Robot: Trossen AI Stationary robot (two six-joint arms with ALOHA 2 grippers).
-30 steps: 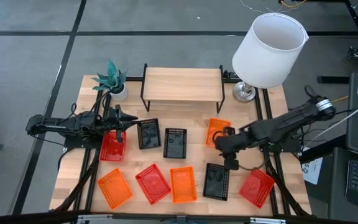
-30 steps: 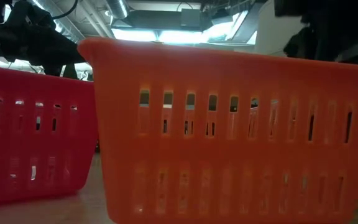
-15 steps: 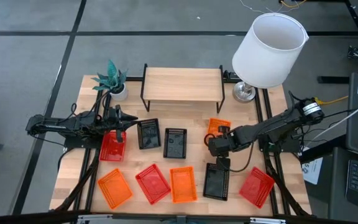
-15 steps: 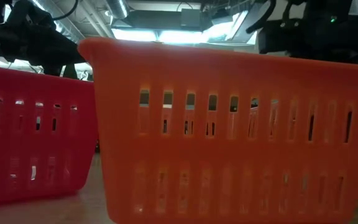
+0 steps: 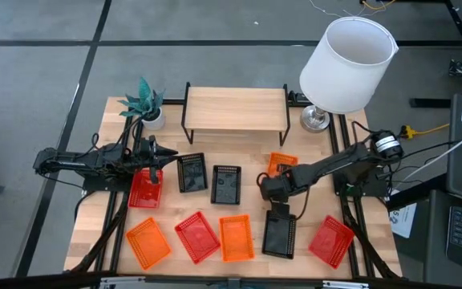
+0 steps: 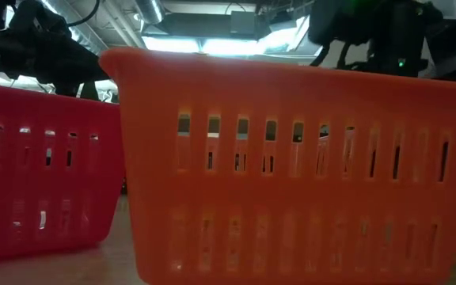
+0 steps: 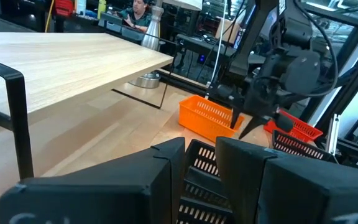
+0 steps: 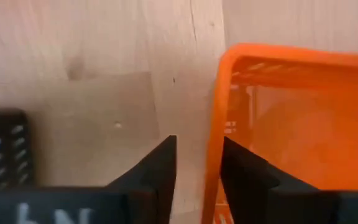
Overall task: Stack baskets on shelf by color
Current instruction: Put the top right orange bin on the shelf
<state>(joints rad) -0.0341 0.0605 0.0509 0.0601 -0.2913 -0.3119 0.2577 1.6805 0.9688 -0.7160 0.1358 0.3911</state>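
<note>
The light-wood shelf (image 5: pixel 235 108) stands bare at the far edge. Baskets lie scattered on the table: black (image 5: pixel 191 172) (image 5: pixel 225 185) (image 5: pixel 279 233), red (image 5: pixel 144 189) (image 5: pixel 197 237) (image 5: pixel 330 239), orange (image 5: pixel 147 243) (image 5: pixel 236 238). A third orange basket (image 5: pixel 285 163) sits right of centre. My right gripper (image 5: pixel 269 186) hangs over its near-left corner. In the right wrist view the gripper (image 8: pixel 197 146) is narrowly open, and the basket's wall (image 8: pixel 216 112) runs into the gap. I cannot tell whether they touch. My left gripper (image 5: pixel 171 158) (image 7: pixel 201 146) waits partly open above the left red basket.
A white lamp (image 5: pixel 347 64) stands at the far right corner and a small potted plant (image 5: pixel 144 103) at the far left, beside the shelf. The low view is filled by an orange basket (image 6: pixel 291 174) and a red basket (image 6: pixel 38 182). Bare wood lies in front of the shelf.
My right gripper has come down at the near-left corner of the orange basket right of centre. The baskets have stayed in place.
</note>
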